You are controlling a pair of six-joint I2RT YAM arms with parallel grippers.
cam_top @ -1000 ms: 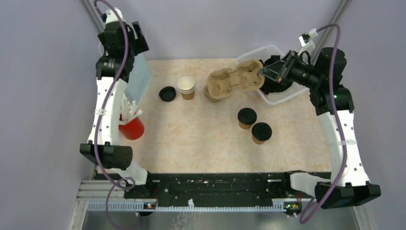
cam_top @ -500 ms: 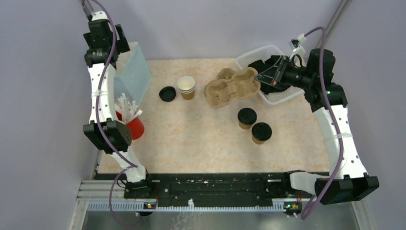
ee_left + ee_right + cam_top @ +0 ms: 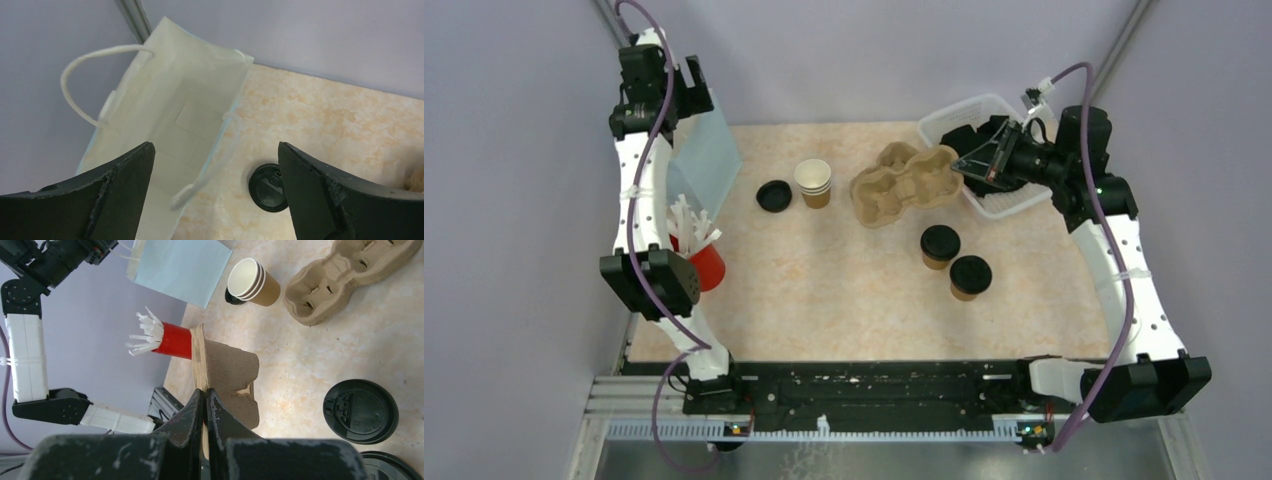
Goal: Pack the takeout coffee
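Observation:
Two kraft cups with black lids [image 3: 940,246] [image 3: 971,277] stand right of centre; their lids show in the right wrist view [image 3: 360,411] [image 3: 385,467]. My right gripper [image 3: 972,165] [image 3: 205,392] is shut on the edge of a brown cardboard carrier [image 3: 225,372] and holds it tilted above the table. A second carrier [image 3: 889,190] [image 3: 345,275] lies on the table beside it. My left gripper [image 3: 689,92] [image 3: 215,165] is open and empty, high above the mouth of the light-blue paper bag [image 3: 709,160] [image 3: 165,115].
A loose black lid [image 3: 774,196] [image 3: 267,187] and a stack of open kraft cups [image 3: 814,183] [image 3: 250,282] sit behind centre. A red cup of white sticks [image 3: 699,262] stands at the left. A clear plastic bin [image 3: 984,108] is at the back right.
My left gripper has moved down beside the bag and the bag has shifted a little. My right gripper has moved slightly to the left with its carrier, which sits lower.

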